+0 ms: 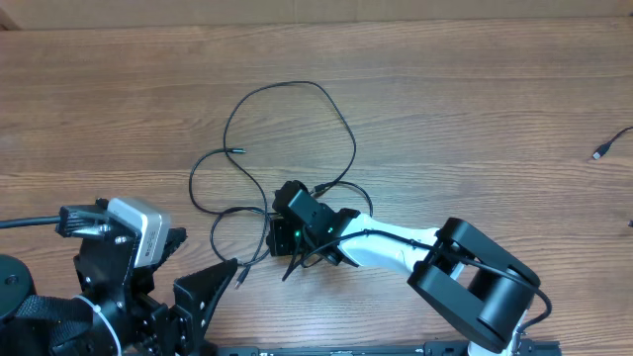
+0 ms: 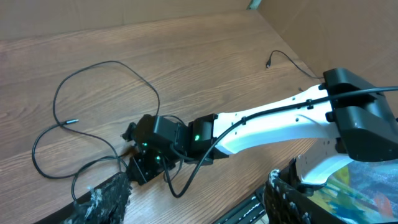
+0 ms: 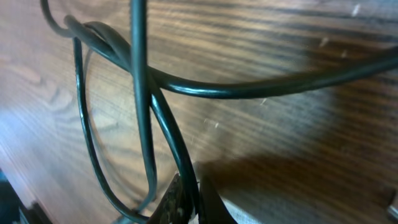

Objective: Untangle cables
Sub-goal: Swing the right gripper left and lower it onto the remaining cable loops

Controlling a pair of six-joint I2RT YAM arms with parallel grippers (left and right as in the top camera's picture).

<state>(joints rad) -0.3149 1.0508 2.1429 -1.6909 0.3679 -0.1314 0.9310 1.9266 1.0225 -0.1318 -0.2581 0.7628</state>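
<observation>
The cables (image 1: 293, 84) lie as thin black loops on the wooden table, tangled at the centre, with one plug end (image 1: 237, 151) free inside the left loop. The left wrist view shows the same loops (image 2: 99, 63). My right gripper (image 1: 277, 225) is down on the tangle. In the right wrist view its fingers (image 3: 186, 190) are shut on one strand, with other strands (image 3: 249, 87) crossing just above. My left gripper (image 1: 198, 262) is open and empty at the lower left, high above the table; in its own view (image 2: 199, 205) it holds nothing.
A separate thin cable end (image 1: 608, 143) lies at the far right edge, also in the left wrist view (image 2: 286, 57). The right arm's white link (image 1: 396, 247) stretches from the lower right to the centre. A cardboard wall (image 1: 316, 8) runs along the back.
</observation>
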